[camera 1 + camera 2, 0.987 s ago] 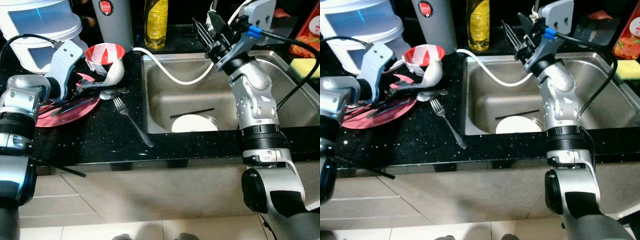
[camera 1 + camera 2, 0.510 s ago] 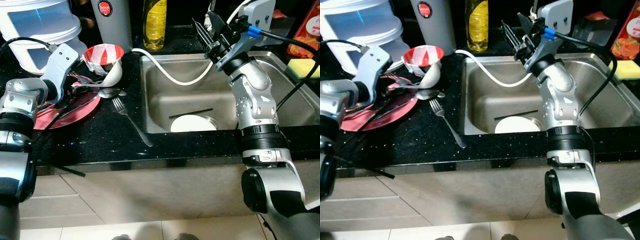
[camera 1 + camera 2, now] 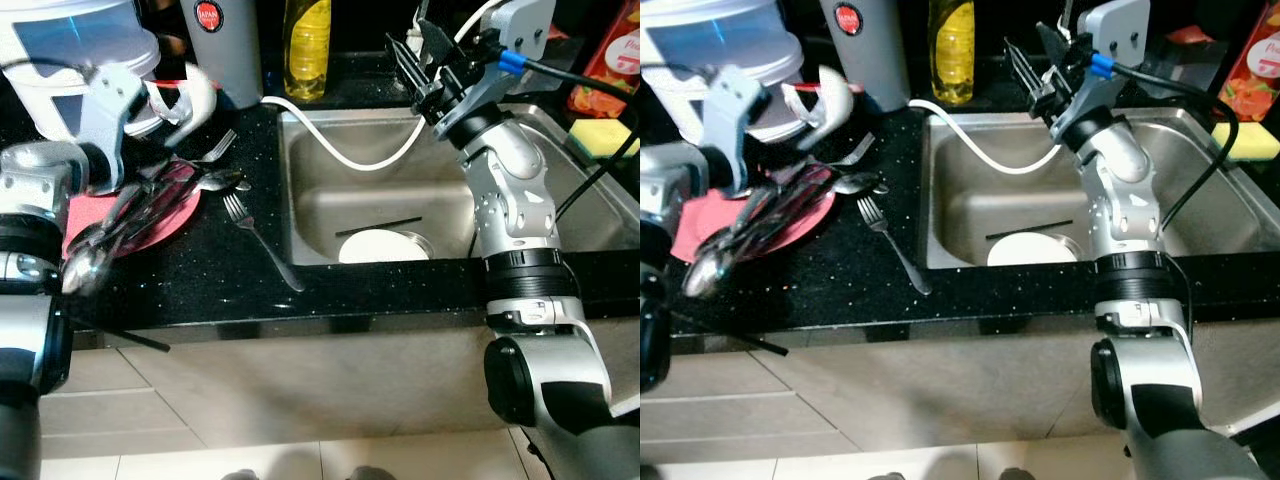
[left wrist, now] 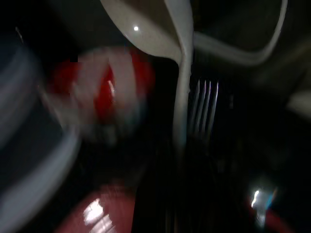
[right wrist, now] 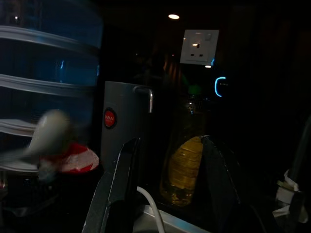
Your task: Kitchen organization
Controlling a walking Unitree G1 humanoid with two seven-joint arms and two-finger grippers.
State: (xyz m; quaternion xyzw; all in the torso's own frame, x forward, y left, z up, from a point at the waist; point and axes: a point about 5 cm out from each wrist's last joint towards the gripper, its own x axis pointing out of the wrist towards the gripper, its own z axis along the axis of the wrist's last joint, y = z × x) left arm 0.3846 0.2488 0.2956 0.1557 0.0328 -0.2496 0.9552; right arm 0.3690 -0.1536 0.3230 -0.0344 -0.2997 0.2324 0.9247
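The left arm is bent at the elbow over the left end of the black worktop (image 3: 200, 280), its white wrist housing raised in front of the big white and blue container (image 3: 70, 40). The left tool (image 3: 150, 190) points down and toward the sink, over the pink plate (image 3: 95, 215); it is blurred, and its fingers are clenched. A bundle of cutlery (image 3: 110, 225) is held in the left tool, slanted over the plate, the bowl of a large spoon (image 3: 85, 270) hanging past the plate's near edge. The red and white cup (image 3: 185, 95) sits blurred behind the plate, beside the grey flask (image 3: 225, 45). In the left wrist view a pale ladle (image 4: 160, 34) and the tines of a fork (image 4: 204, 104) show close ahead.

A lone fork (image 3: 262, 240) rests on the worktop between the plate and the steel sink (image 3: 330, 215). In the sink lie a white plate (image 3: 385, 247) and a dark chopstick (image 3: 378, 226) just behind it.

The right arm stands upright from the near edge of the sink, forearm angled back and left. The right tool (image 3: 415, 65) hangs above the sink's rear rim, fingers spread apart and grasping nothing, near the yellow soap bottle (image 3: 308, 45). A white hose (image 3: 340, 145) curves from the worktop into the sink below it. A yellow sponge (image 3: 605, 135) lies at the far right
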